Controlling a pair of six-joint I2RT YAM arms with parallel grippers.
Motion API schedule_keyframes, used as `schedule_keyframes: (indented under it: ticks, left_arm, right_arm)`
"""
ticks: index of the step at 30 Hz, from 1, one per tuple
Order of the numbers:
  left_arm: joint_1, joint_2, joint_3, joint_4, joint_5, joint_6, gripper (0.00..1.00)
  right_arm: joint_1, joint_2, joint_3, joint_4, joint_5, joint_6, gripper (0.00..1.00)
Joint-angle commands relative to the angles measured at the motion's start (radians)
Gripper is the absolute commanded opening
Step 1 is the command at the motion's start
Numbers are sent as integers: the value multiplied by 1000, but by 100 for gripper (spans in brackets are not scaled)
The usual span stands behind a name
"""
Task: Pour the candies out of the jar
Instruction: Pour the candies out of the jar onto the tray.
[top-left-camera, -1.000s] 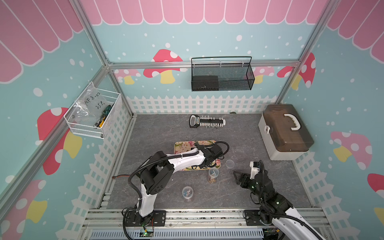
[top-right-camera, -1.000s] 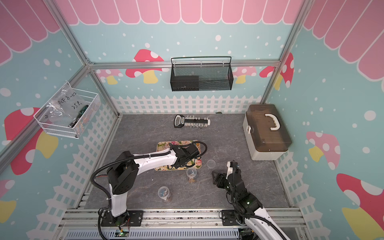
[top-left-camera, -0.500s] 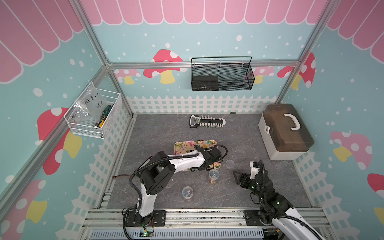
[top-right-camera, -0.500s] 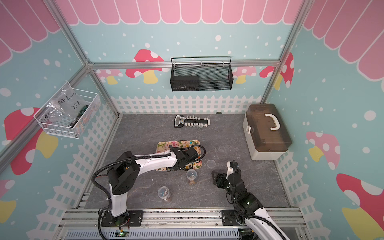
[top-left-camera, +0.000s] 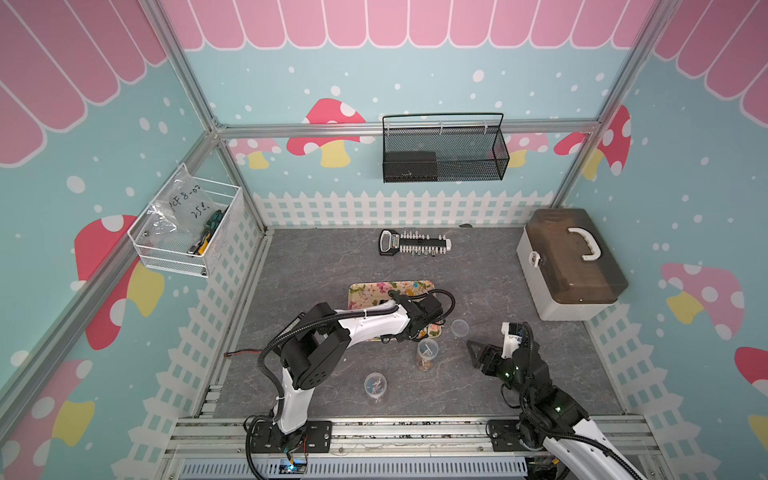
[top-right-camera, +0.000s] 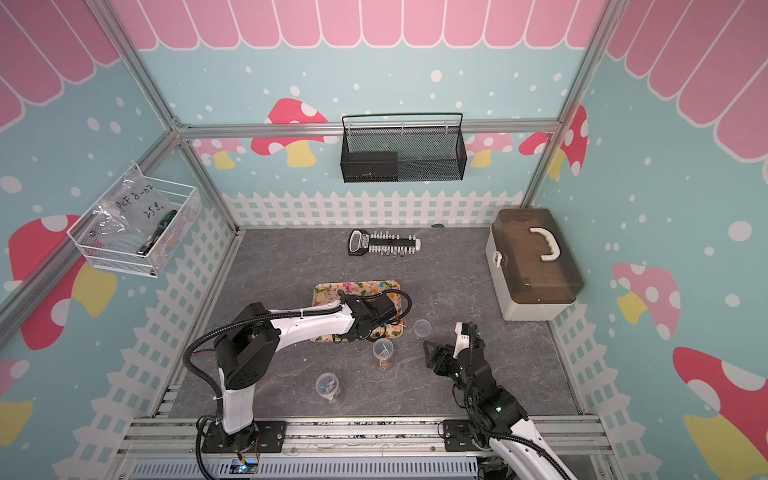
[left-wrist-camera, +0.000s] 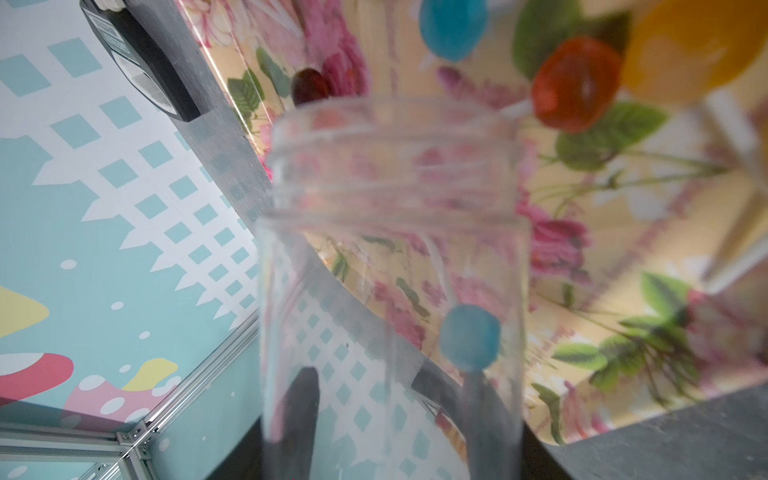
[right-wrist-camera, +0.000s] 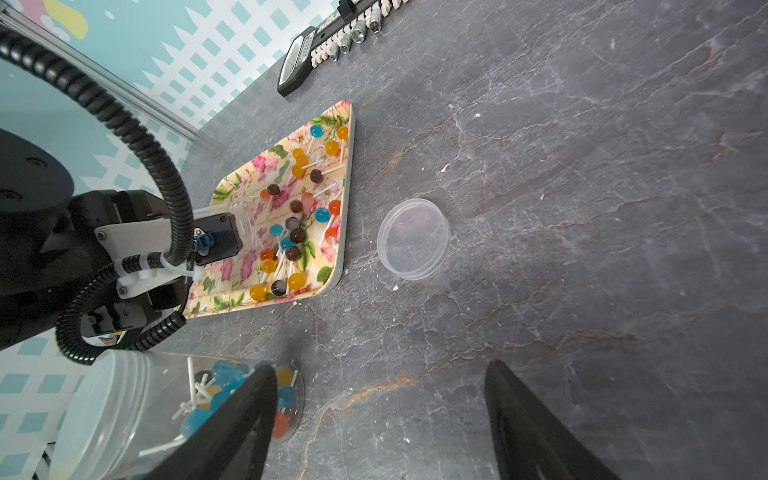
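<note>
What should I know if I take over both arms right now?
Left gripper: shut on the jar, which is tipped mouth-first over the tray.
Right gripper: open and empty, above the table near the lid.
Done: most candies lie on the tray.
Left: one blue candy seems to be inside the jar; tip it out. A second jar and a third jar stand on the table, both holding candies.

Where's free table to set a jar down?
Free: between the black socket rail and the floral tray; between the clear round lid and the brown-lidded toolbox. Crowded: tray's near edge, by two clear candy jars.
</note>
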Motion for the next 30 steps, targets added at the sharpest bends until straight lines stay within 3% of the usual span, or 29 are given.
schedule_keyframes:
  ticks: [1,8,14,30]
  left_arm:
    - [-9,-49,30,-35,12,-27,54]
    - [1,-145,66,-65,105,-118,54]
    - [34,-240,57,-43,270,-255,53]
    - [235,-737,-203,240,860,-443,53]
  right_arm:
    - [-5,-9,-16,-80,8,22,77]
    - [-4,28,18,-72,23,20,77]
    - [-4,88,63,-36,28,11,77]
    - [-4,336,217,85,22,-49,77]
